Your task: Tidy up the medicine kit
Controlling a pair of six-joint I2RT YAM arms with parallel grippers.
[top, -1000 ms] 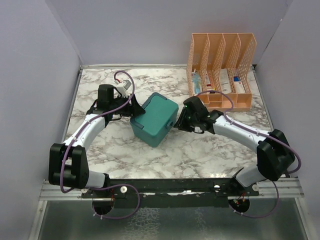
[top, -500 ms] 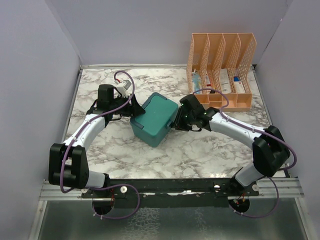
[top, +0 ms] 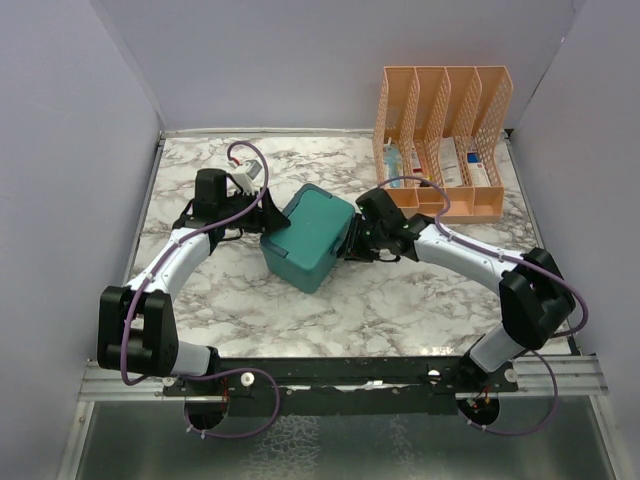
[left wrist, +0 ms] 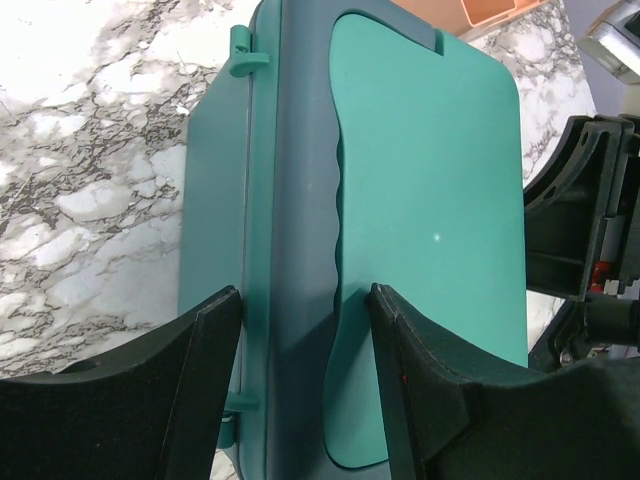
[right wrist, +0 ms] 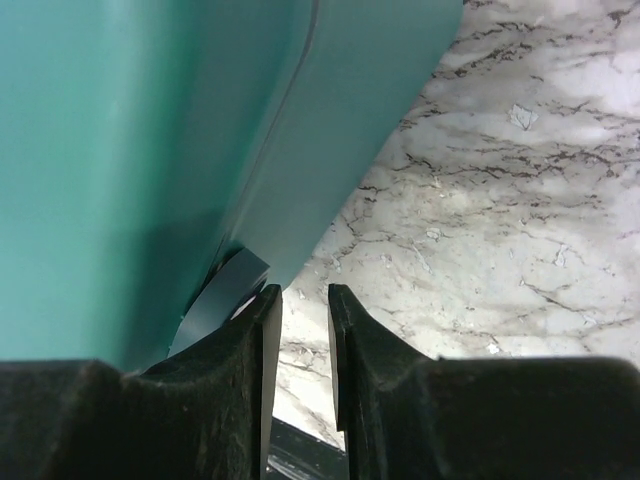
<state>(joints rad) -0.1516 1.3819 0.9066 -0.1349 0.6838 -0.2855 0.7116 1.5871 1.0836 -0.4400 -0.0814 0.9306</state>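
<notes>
Change over the last second: right arm has slid in from the orange organizer [top: 440,140] side. Right gripper [top: 352,245] is now at the wall of the medicine kit [top: 310,237] that faces the organizer, where a second ago it stood off it. Its jaws have been narrowing on the way in.

Right wrist view: right gripper [right wrist: 300,292] is down to a thin slit, marble table [right wrist: 480,180] visible through it, nothing pinched. Grey latch tab [right wrist: 225,290] sits just beside one finger, under the lid lip. Contact with the tab can't be confirmed; it's too close and shadowed.

Left gripper [top: 268,215] hasn't moved. It's on the kit's side away from the organizer, and left gripper [left wrist: 300,295] is clamped across the hinge-side rim of the kit [left wrist: 430,180], hinge pins either side of it.

Kit sits on the table [top: 300,320], near the organizer, forward and left of it, turned at an angle, lid down.

Read: left is bracing and right is lining up on the latch. Lid not opened, so organizing proper hasn't begun. Next move needs a fingertip under that tab, not beside it.
</notes>
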